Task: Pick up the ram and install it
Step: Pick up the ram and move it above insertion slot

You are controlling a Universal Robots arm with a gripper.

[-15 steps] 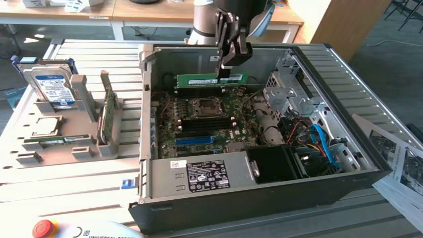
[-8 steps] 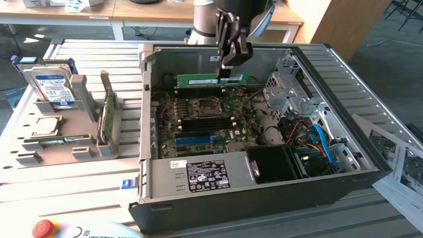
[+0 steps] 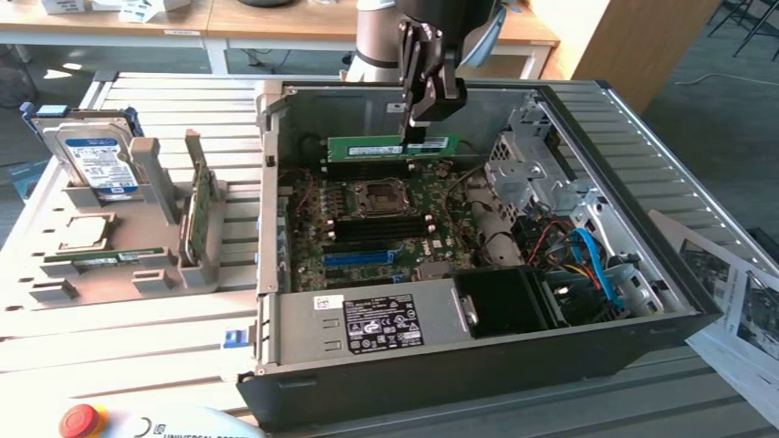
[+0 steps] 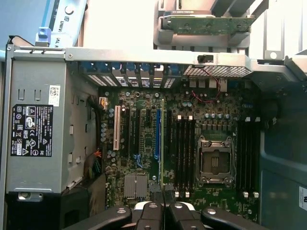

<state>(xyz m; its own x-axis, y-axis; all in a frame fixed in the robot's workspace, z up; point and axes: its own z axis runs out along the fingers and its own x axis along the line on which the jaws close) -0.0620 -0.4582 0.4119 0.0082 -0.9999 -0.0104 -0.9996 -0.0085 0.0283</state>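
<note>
Our tool [image 4: 163, 200] is closed on the ram [image 3: 378, 147], holding it by its top edge above the motherboard [image 3: 312, 245], seemingly clear of the slots [image 3: 379, 225].

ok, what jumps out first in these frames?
The open computer case fills the middle of the exterior view, its motherboard laid bare. Over the board, near the case's far wall, the end effector is shut on the ram, a green stick held level. At the exterior view's left, a grey rack holds a hard drive and a green card standing on edge.
</note>
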